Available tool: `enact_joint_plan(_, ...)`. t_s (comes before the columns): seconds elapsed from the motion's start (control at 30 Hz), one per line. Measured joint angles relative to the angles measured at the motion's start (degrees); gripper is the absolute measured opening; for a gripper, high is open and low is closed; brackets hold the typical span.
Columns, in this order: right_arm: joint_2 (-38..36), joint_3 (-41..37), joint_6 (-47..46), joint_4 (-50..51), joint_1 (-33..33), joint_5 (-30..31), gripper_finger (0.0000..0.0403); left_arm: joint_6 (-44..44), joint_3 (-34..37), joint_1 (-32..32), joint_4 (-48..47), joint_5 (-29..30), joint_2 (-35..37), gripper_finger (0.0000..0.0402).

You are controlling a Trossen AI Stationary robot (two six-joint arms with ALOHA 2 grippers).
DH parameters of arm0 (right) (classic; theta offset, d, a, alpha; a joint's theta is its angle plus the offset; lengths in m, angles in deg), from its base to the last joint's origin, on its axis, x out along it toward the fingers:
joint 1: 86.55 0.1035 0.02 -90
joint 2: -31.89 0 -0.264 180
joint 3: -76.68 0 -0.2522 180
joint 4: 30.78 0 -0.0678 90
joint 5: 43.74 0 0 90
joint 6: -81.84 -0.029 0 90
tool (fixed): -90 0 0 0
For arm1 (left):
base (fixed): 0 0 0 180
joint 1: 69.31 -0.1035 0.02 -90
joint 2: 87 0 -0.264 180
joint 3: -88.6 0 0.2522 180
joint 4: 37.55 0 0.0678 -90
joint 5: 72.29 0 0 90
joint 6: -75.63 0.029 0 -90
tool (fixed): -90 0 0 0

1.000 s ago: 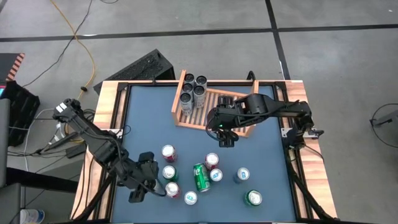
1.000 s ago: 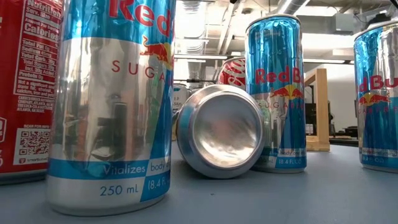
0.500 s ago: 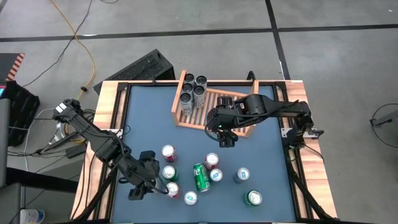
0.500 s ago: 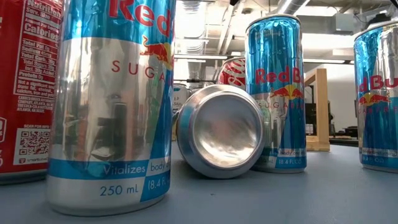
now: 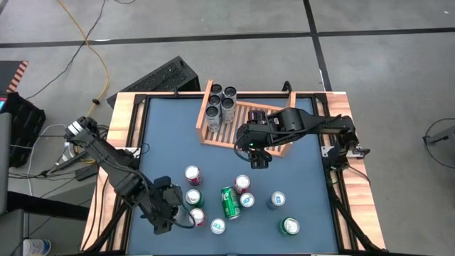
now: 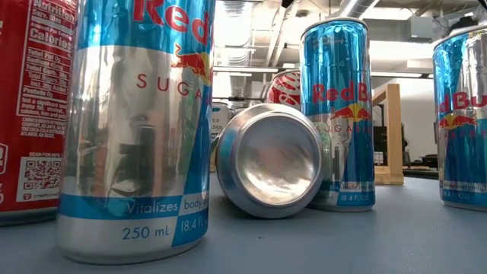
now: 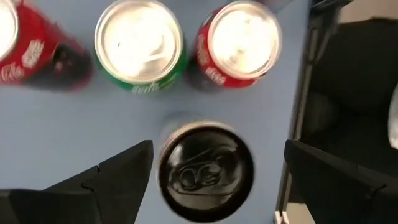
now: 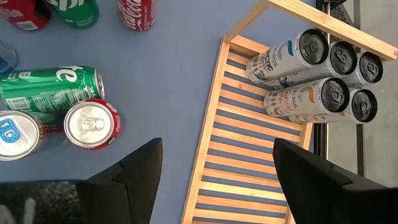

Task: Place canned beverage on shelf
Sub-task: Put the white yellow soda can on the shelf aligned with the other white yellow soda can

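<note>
My left gripper [image 5: 168, 213] [image 7: 217, 180] hangs open at the table's near left. It points steeply down over an upright dark-topped can [image 7: 205, 167], with one finger on either side and a gap to each. In the high view the gripper hides this can. Just past it stand a green can [image 7: 140, 40] and a red can [image 7: 239, 40]. The wooden shelf [image 5: 245, 135] [image 8: 249, 155] lies at the far middle with several pale cans [image 5: 220, 103] in its left end. My right gripper [image 5: 257, 161] [image 8: 217, 186] hovers open and empty over the shelf's front rim.
More cans stand in the near middle: red [image 5: 192, 174], red [image 5: 242, 183], blue [image 5: 277, 200], green [image 5: 288, 226], and one green can lies on its side [image 5: 229, 203]. A raised black frame [image 5: 121, 121] borders the blue table top. The low view shows cans [image 6: 137, 129] close up.
My left gripper has sunk toward the table and drifted toward the near edge, rolling at the wrist, so it now stands over the dark-topped can. The cans and my right arm have kept still.
</note>
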Motion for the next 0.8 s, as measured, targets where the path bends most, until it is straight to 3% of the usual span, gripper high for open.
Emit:
enact_joint_plan(0.5,0.0,0.0,1.28,0.04,0.0,-0.17,0.0291,-12.21,0.03,2.9,-3.79,6.03,-1.07,0.035)
enact_joint_plan(0.8,0.0,0.0,1.01,0.08,0.49,-1.48,0.0291,-12.42,0.03,3.83,-3.88,8.53,-2.17,0.035)
